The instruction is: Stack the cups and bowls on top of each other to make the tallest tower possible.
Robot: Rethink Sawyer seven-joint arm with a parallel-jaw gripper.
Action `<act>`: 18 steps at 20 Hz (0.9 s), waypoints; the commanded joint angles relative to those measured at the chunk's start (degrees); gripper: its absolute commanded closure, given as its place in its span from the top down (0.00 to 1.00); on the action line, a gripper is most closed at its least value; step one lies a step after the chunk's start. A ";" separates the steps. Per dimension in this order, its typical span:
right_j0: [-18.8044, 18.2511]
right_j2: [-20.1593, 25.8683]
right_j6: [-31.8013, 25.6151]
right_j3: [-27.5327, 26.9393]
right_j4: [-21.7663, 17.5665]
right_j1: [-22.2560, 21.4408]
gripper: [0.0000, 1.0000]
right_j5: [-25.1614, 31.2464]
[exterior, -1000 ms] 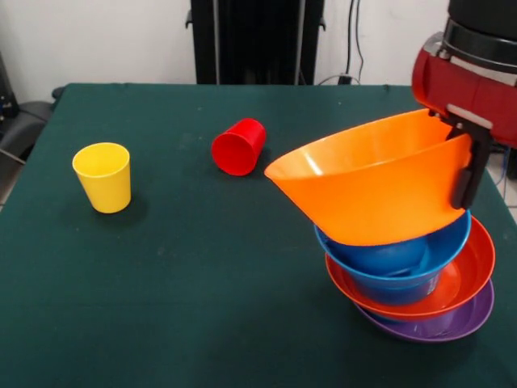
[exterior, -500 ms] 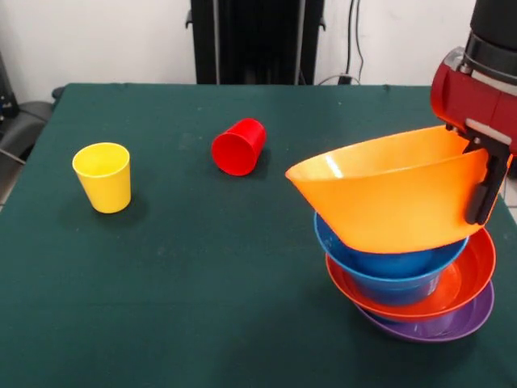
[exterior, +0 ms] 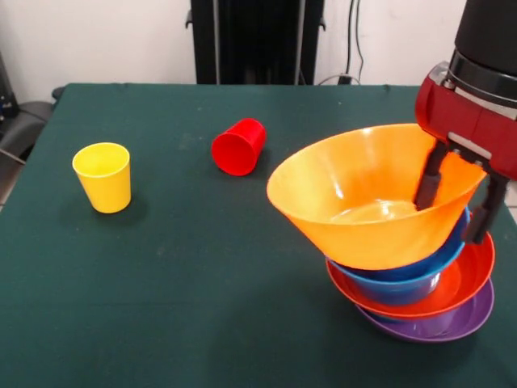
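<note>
Front view — red cup sideways beside yellow cup

Orange bowl: a second ago tipped steeply, mouth facing sideways; now lowered but still tilted, interior visible, seated on the blue bowl of the tower. Gripper: previously closed on the wall; now straddling the rim, one finger inside, one outside.
</note>
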 commanded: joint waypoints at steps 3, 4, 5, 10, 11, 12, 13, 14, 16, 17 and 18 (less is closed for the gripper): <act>-0.54 2.74 7.94 0.48 0.54 -0.12 0.00 4.46; -0.54 2.54 8.01 0.23 0.54 0.01 0.00 4.30; -0.37 2.17 8.42 0.31 0.41 -0.04 0.00 3.77; -0.12 1.87 9.49 0.87 0.98 -0.53 0.00 3.52; -0.03 1.85 9.80 0.95 1.13 -0.53 0.00 3.49; -0.01 1.71 9.88 0.80 1.15 -0.49 0.00 3.56; 0.01 1.57 9.95 0.65 1.17 -0.45 0.00 3.62; -0.01 1.82 9.96 0.87 1.40 -0.47 0.00 3.14; 0.03 1.88 10.00 1.23 1.46 -0.52 0.00 2.61; 0.12 1.77 10.24 1.29 1.57 -0.63 0.00 2.82; 0.17 1.62 10.34 1.30 1.62 -0.78 0.00 3.08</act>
